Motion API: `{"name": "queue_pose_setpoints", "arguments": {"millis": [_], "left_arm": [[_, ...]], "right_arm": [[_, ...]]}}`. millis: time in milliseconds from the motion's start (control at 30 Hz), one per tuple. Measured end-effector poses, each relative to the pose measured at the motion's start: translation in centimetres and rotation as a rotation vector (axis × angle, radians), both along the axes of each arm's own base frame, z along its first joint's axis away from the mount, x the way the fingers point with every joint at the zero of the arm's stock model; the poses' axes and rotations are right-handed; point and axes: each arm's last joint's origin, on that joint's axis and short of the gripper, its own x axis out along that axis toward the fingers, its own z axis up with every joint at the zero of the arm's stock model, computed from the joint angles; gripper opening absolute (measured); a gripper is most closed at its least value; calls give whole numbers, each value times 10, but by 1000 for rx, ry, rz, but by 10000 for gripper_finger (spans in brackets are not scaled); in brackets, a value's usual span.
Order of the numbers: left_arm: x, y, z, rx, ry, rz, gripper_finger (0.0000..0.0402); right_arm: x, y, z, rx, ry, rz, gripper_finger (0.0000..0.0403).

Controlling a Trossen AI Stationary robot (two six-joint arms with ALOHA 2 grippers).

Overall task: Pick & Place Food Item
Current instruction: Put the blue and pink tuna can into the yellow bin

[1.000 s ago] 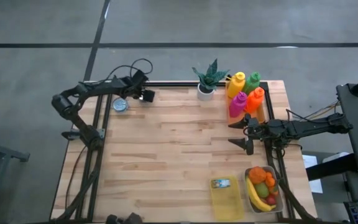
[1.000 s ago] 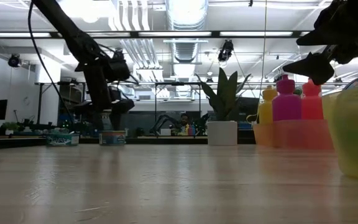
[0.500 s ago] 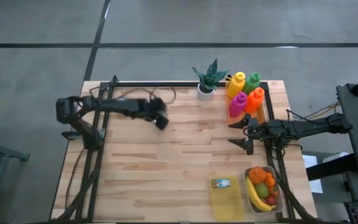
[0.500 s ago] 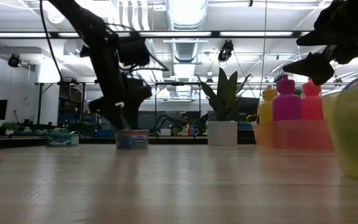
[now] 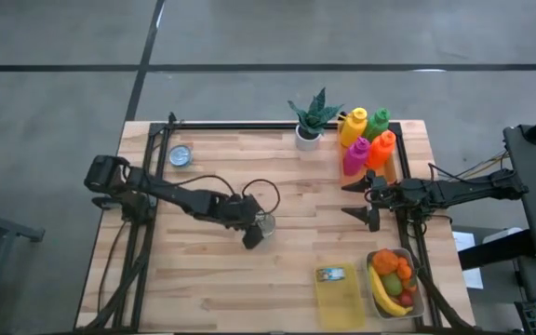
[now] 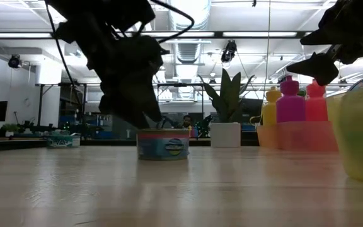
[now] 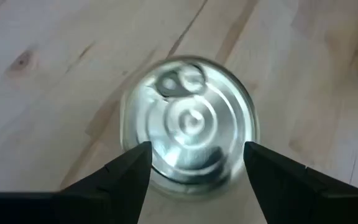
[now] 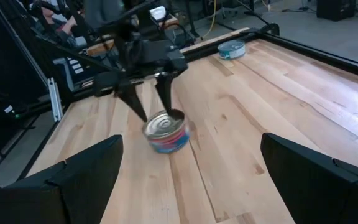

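Mid-table, the left gripper (image 5: 257, 230) held its fingers closed on the can (image 7: 188, 129), which rested on the wood. You should have kept it level toward the yellow tray (image 5: 339, 296). A second earlier that arm was at the far-left edge. The right gripper (image 5: 368, 199) waited open.

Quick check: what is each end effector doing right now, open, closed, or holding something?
Left end effector: closed on the tin can at mid-table.
Right end effector: open, empty, near the bottles.
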Motion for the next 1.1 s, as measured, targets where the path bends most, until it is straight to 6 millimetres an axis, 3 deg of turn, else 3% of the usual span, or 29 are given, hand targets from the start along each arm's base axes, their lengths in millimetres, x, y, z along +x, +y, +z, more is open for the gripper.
{"name": "queue_pose_setpoints", "arguments": {"millis": [333,733,1100], "left_arm": [[6,0,-2,-59,-45,132,263],[17,8,54,-84,-219,148,263],[-16,12,37,-46,134,131,263]], "right_arm": [[1,0,4,8,-45,-5,378],[2,0,15,9,-157,-21,378],[2,-1,15,-9,-154,-24,378]]}}
